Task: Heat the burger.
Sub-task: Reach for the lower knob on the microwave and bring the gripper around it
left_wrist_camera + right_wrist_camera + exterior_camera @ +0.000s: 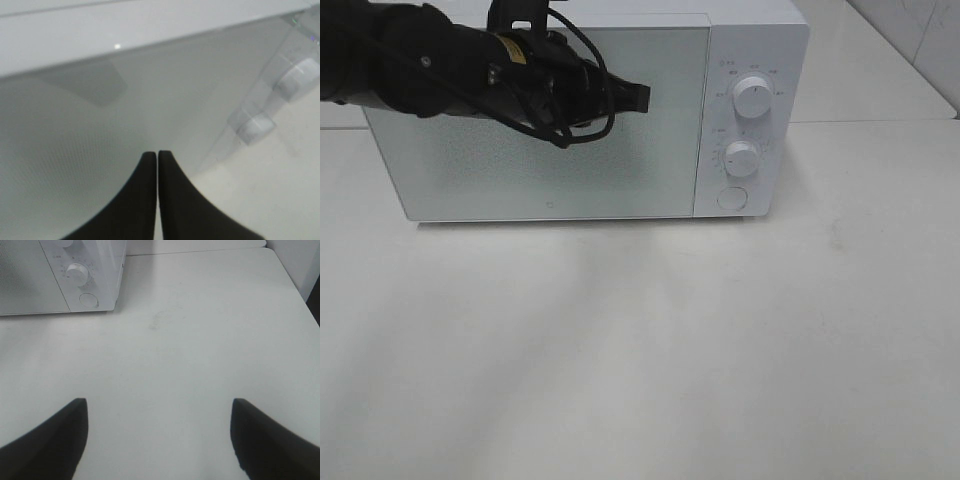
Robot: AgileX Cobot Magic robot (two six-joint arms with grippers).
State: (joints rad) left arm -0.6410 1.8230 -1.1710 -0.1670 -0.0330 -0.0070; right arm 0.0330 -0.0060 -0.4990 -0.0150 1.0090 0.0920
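The burger is out of view. A white microwave [620, 190] stands at the back of the table with its door shut. My left gripper [642, 96] hovers in front of the upper middle of the door, its tip pointing toward the control panel. In the left wrist view its black fingers [158, 156] are pressed together with nothing between them, close to the frosted door glass [75, 150]. My right gripper [159, 412] shows only in the right wrist view, open wide above bare table to the right of the microwave [95, 270].
The control panel on the microwave's right side carries two round knobs [752, 96] [741, 157] and a round button [731, 198]. White tabletop [640, 350] spreads in front. A tiled wall edge shows at the back right.
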